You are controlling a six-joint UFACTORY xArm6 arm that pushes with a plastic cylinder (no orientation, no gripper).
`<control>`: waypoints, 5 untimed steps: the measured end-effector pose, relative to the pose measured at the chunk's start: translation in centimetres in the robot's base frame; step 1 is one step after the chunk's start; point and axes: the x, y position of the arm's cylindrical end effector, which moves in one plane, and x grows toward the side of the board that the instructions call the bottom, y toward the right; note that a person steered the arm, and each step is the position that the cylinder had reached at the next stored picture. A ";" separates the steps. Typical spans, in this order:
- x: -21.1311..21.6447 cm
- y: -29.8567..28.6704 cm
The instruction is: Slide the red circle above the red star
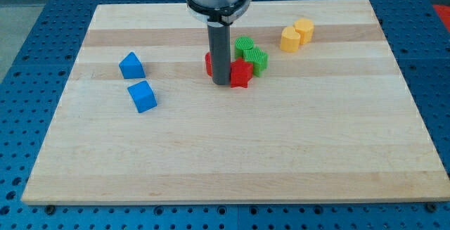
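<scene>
Seemingly touching my tip (221, 83), red circle (209, 63) peeks behind its left.

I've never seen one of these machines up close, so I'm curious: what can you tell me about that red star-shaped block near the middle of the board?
The red star is a small, chunky block with a matte, plastic look, lying flat on the wooden board just above its centre. My tip stands right against its left side. Green blocks crowd its upper right, seemingly touching. Another red block, mostly hidden behind the rod, sits just left of it.
</scene>
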 end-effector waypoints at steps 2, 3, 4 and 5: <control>0.6 -6.2; -1.3 -5.9; -2.6 -2.5; -2.8 -1.9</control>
